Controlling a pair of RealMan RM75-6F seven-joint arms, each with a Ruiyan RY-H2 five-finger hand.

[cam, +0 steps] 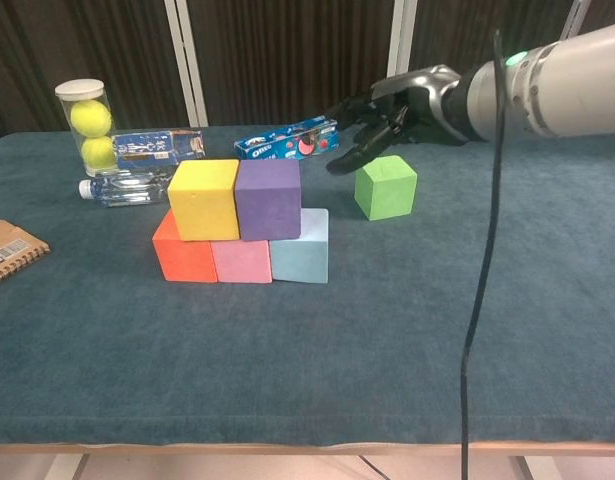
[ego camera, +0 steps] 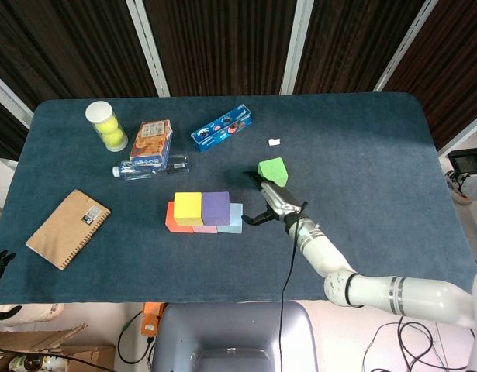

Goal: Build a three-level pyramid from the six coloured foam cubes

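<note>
My right hand (cam: 392, 112) hovered above the green cube (cam: 386, 187), fingers (cam: 349, 160) spread, holding nothing. The cube sat alone on the tabletop (cam: 507, 300), right of the stack (cam: 242, 220). Foam likely light and compressible; grip opposite side faces gently.

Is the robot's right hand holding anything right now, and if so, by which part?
Nothing. The right hand hangs open above the green cube, not touching it.

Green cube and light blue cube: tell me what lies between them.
Only bare cloth of the table lies between the green cube and the light blue cube, clearest in the chest view.
</note>
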